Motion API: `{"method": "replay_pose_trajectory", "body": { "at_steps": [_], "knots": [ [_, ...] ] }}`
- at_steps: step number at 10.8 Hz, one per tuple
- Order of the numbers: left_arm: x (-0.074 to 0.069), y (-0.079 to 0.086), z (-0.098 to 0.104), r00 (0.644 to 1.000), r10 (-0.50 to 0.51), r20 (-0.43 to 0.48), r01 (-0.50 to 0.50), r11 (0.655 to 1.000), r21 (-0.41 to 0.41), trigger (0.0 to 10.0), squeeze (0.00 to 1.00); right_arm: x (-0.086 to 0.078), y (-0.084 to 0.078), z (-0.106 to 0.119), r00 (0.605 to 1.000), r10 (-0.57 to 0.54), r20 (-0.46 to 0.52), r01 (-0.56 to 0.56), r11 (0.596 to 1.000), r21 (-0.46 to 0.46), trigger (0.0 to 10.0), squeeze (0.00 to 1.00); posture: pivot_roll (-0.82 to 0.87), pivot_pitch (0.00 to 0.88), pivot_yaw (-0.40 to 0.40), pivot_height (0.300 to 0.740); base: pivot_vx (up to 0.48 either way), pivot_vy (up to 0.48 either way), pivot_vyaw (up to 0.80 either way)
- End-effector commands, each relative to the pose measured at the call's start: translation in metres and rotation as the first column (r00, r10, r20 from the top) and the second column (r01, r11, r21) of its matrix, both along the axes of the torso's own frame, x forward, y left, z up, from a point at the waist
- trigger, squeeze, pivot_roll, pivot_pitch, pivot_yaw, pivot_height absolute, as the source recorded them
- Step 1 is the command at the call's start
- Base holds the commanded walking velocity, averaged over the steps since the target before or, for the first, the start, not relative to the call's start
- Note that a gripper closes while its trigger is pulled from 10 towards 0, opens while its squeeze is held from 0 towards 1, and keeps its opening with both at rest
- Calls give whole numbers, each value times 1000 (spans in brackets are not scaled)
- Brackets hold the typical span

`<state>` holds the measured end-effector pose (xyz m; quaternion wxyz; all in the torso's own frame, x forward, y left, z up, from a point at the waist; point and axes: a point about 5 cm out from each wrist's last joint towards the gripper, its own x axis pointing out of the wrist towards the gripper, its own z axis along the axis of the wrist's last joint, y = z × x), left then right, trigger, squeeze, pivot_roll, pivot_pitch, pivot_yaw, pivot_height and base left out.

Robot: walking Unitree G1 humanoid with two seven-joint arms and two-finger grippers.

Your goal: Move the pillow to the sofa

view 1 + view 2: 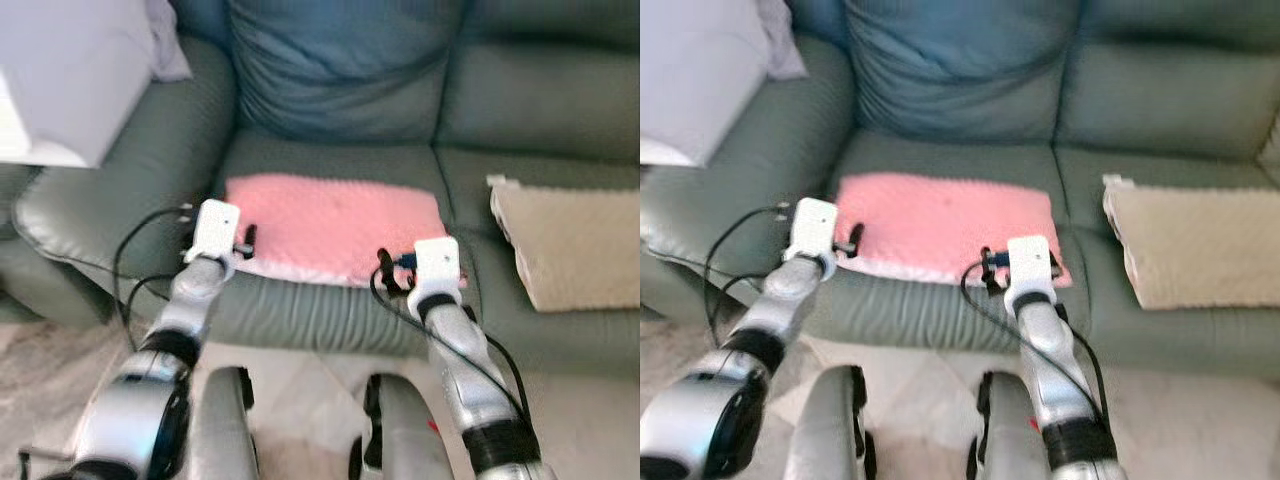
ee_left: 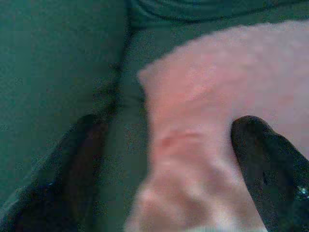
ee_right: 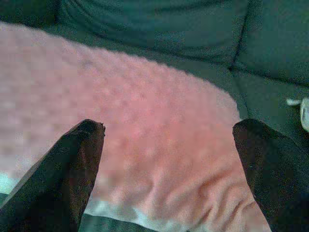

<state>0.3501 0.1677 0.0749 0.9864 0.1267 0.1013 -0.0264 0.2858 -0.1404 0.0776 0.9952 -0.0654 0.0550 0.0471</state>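
Pillow (image 1: 335, 225) lies between left hand (image 2: 169, 145) and right hand (image 3: 166, 145).

The two head views look forward and down from above the robot's silver arms onto the grey-green leather sofa (image 1: 330, 300); they share almost the same scene, the right eye's picture shifted slightly sideways. Each wrist camera looks along its own black fingers (image 2: 270, 169) from very near the flat pink textured pillow (image 3: 145, 145). The left wrist view faces the pillow's corner by the armrest; the right wrist view faces across the pillow toward the sofa's back cushions
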Motion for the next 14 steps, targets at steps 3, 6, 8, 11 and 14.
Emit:
{"method": "replay_pose_trajectory", "body": {
  "at_steps": [3,6,8,11,14],
  "knots": [
    [-19,15,-7,999,38,35,-37,999,-35,10000,1000,-13,-10,-5,1000,-31,3,31,999,18,10000,1000,-29,0,4,602,0,0,0],
    [-69,14,-8,987,69,143,-58,995,-83,10000,1000,-36,-25,-6,998,-57,28,56,998,20,10000,1000,0,0,3,602,0,0,0],
    [-109,27,1,952,190,240,-183,982,-51,10000,1000,-59,-25,-11,998,-57,36,55,998,42,10000,1000,3,0,3,602,0,0,0],
    [-126,28,-7,963,207,174,-200,978,-57,10000,1000,-62,-25,-17,998,-54,-11,54,996,74,10000,1000,9,0,1,602,0,0,0],
    [-113,17,-5,962,200,187,-197,980,-33,10000,0,-42,-27,2,997,-39,73,34,997,67,10000,0,-11,0,1,612,0,0,0]
  ]
}}
